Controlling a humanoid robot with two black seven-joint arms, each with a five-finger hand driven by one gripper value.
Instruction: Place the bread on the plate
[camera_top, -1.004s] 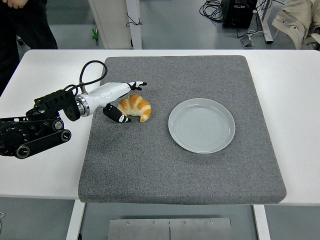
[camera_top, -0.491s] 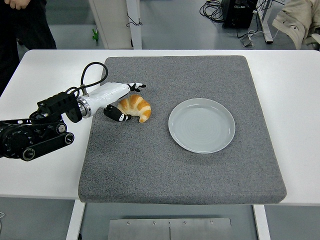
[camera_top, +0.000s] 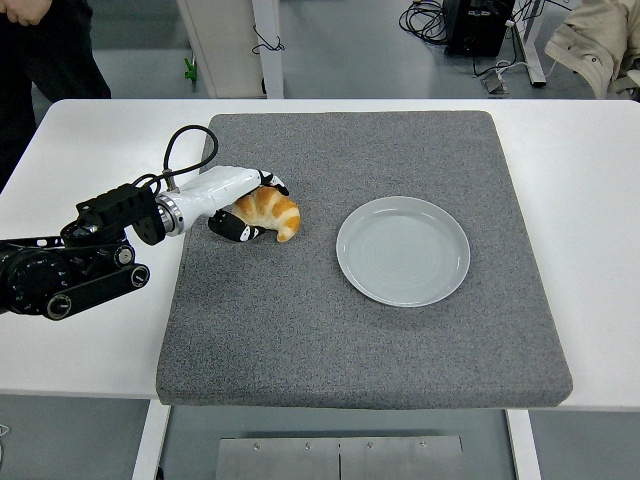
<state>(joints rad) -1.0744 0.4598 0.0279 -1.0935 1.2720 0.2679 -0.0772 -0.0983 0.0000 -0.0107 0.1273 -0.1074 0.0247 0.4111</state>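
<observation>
Fingers (camera_top: 268, 181) of the left hand (camera_top: 238, 205) are curled in over the far side of the croissant (camera_top: 270, 211), with the thumb tucked against its near left end, so the hand is closed around the bread from both sides. That hand has a white shell with black tips, and a black cable loops up off the wrist.

Croissant is still down on the grey foam mat (camera_top: 330, 330), sitting at about 9 o'clock from the plate (camera_top: 403, 250), near it but clearly apart, with a strip of bare mat between them. It's golden brown and curved, with the arc bulging away from the robot.

Plate is pale grey-blue, round, nothing on it, sitting a bit right of the mat's centre. The mat covers most of the white table (camera_top: 590, 180).

Left arm (camera_top: 70, 270) comes in from 9 o'clock, black and chunky, resting low over the table's left part.

At 11 o'clock, top corner, there's a person (camera_top: 45, 40) in dark clothes standing past the table's far edge.
</observation>
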